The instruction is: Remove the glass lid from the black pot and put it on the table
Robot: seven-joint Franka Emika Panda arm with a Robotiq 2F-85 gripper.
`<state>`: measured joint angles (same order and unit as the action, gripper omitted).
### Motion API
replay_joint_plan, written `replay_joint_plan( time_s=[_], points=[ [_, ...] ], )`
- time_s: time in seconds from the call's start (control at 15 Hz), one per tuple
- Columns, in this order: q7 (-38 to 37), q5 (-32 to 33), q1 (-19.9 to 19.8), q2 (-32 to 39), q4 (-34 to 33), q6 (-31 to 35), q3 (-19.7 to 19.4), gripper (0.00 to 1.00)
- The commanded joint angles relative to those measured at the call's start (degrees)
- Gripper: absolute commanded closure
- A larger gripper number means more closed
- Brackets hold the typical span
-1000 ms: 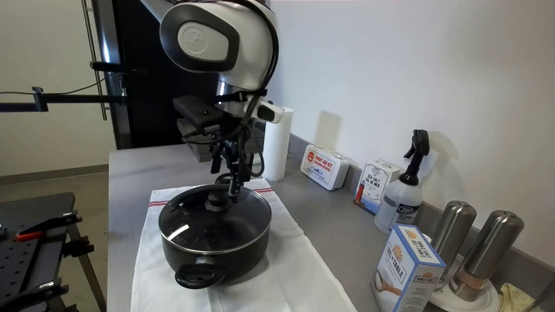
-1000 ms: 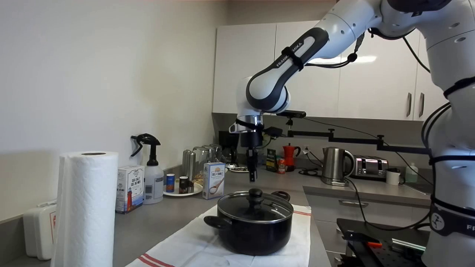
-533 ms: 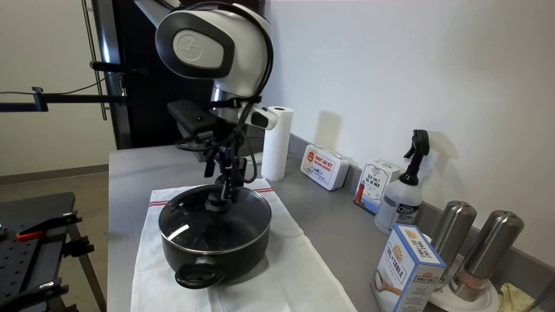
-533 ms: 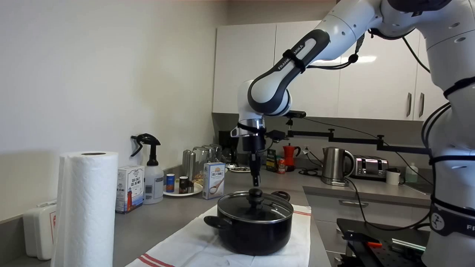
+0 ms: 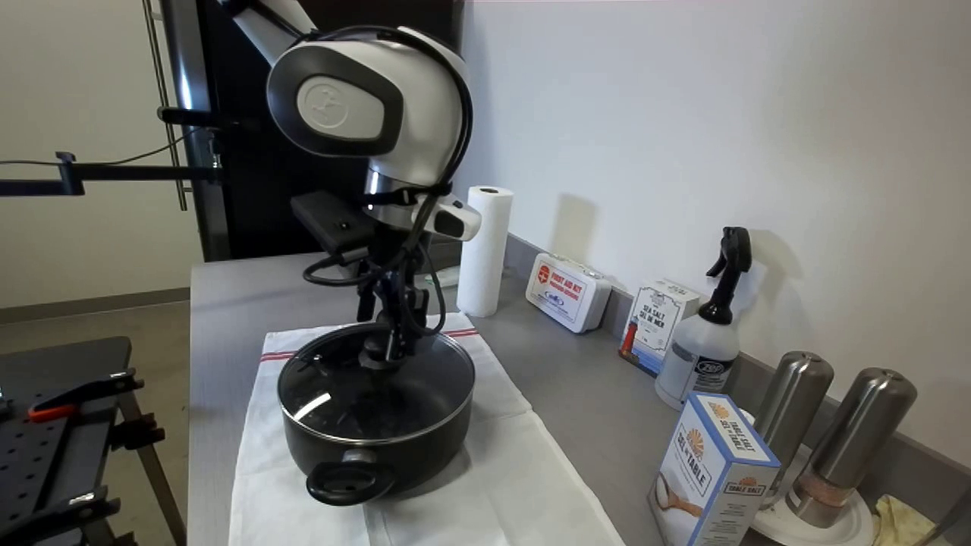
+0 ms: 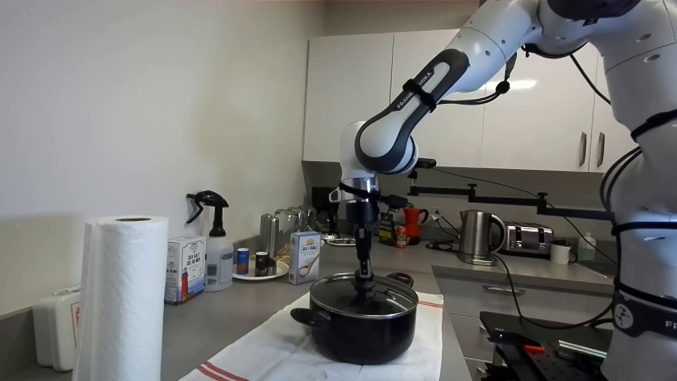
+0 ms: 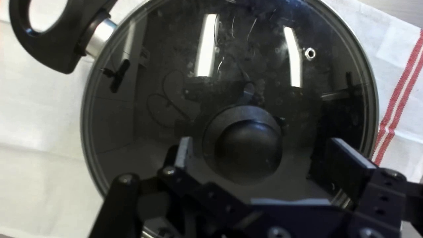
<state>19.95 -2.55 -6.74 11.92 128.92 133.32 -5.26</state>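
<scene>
The glass lid (image 5: 356, 402) sits on the black pot (image 6: 365, 338), its metal rim level with the pot's edge. The pot stands on a white cloth on the grey table (image 5: 250, 288). My gripper (image 7: 264, 155) is open above the lid, pointing down. In the wrist view the lid's black knob (image 7: 248, 148) lies between the two spread fingers, closer to the left one, with gaps on both sides. In an exterior view the gripper (image 6: 365, 271) has its fingertips at the knob's height and partly hides it. Contact with the lid cannot be told.
A paper towel roll (image 5: 485, 250), first aid kit (image 5: 567, 292), sea salt box (image 5: 658, 322), spray bottle (image 5: 699, 349), table salt box (image 5: 709, 470) and two steel mills (image 5: 853, 447) stand along the wall. The cloth (image 5: 531, 493) spreads around the pot.
The arm and open gripper have come down onto the knob, shifting slightly sideways. The fingertips were above the knob and are now level with it. The lid and pot have not moved.
</scene>
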Motion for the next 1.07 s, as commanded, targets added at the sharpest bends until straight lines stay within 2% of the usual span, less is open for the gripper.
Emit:
replay_joint_plan(
  time_s=[0.0, 0.2, 0.27, 0.4, 0.73, 0.8, 1.0],
  points=[
    [-1.2, 0.2, -0.3, -0.1, 1.4, 3.1, 0.7, 0.0],
    [-1.8, 0.6, -0.1, -0.5, 2.2, 4.2, 0.6, 0.0],
    [-1.7, 0.6, -0.2, -0.7, 2.5, 4.5, 0.7, 0.25],
    [-1.6, 0.4, -0.2, -0.9, 2.8, 4.9, 0.7, 0.33],
    [-1.5, 0.3, -0.4, -1.4, 2.9, 5.3, 0.7, 0.72],
    [-1.5, 0.3, -0.4, -1.5, 2.9, 5.3, 0.7, 0.75],
    [-1.4, 0.4, -0.4, -1.7, 3.0, 5.1, 0.7, 0.75]
  ],
)
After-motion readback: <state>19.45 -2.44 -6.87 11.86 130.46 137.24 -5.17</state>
